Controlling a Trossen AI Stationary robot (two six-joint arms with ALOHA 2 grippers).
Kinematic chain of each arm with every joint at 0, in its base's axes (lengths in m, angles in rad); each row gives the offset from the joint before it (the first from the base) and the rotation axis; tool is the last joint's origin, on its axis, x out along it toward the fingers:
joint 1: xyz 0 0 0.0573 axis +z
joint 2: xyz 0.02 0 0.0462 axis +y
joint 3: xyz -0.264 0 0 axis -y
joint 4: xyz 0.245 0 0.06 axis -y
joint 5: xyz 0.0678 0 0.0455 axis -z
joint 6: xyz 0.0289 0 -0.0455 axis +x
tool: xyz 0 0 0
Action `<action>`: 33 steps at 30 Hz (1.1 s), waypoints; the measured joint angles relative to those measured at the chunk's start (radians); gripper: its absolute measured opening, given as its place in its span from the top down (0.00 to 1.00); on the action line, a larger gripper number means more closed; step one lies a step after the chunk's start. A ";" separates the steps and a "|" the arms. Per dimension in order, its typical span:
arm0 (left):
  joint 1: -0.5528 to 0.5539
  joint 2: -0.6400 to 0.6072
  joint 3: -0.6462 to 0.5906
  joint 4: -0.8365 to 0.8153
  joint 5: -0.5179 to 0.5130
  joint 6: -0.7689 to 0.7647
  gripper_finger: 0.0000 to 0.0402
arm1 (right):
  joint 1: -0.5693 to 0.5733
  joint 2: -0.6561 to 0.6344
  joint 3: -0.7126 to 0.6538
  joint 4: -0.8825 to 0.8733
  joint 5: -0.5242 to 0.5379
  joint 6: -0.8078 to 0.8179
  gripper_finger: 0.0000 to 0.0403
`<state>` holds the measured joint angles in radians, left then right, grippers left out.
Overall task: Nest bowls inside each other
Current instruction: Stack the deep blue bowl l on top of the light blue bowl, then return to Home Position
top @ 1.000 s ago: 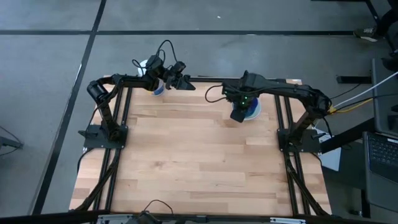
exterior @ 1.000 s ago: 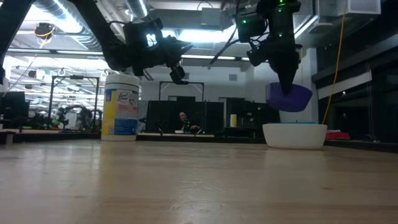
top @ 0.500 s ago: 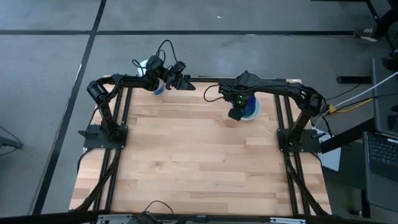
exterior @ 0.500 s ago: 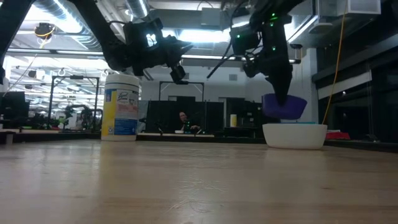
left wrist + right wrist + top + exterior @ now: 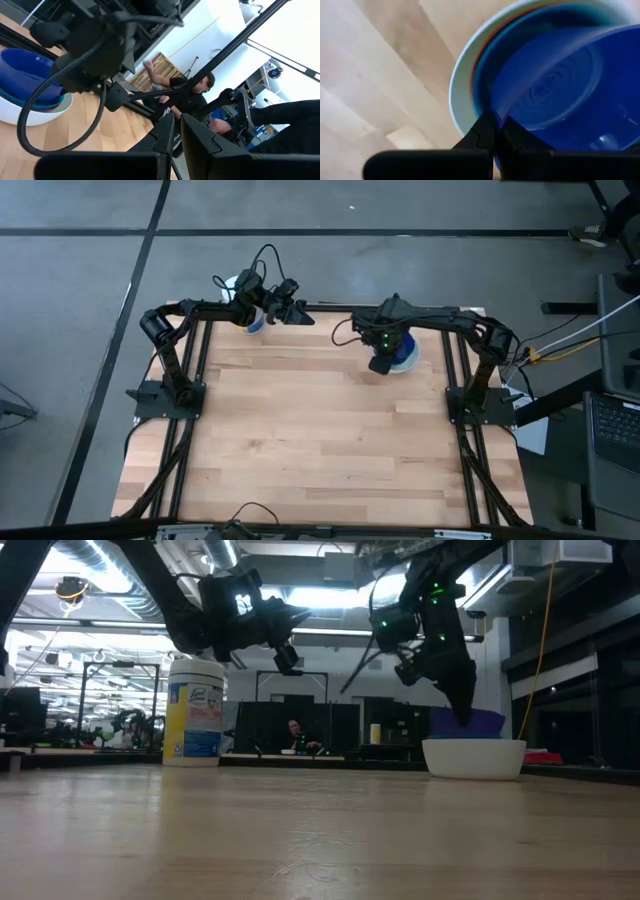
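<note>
Canister [image 5: 195, 710], white w/ blue-yellow label, stands upright at far left edge of the counter [image 5: 320, 450]. Left tool [image 5: 297, 315] hangs in the air just beside it, fingers [image 5: 200, 142] narrow, only a thin gap, holding nothing. Person [image 5: 187, 95] in dark top sits beyond the counter. Further right, near far right corner, right tool [image 5: 380, 365] is pinched tight on rim of dark blue bowl [image 5: 560, 90], which sits tilted in the stack; white bowl [image 5: 474, 757] is outermost, w/ light blue and red rims showing inside it.
</note>
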<state>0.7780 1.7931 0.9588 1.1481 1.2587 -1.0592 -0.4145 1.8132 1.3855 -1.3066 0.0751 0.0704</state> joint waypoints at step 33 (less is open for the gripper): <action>0.000 0.000 0.001 0.010 0.001 0.021 0.93 | -0.003 -0.099 0.006 0.016 0.023 0.003 0.43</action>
<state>0.7779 1.7931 0.9598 1.1580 1.2594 -1.0377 -0.4179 1.7139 1.3912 -1.2908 0.0984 0.0736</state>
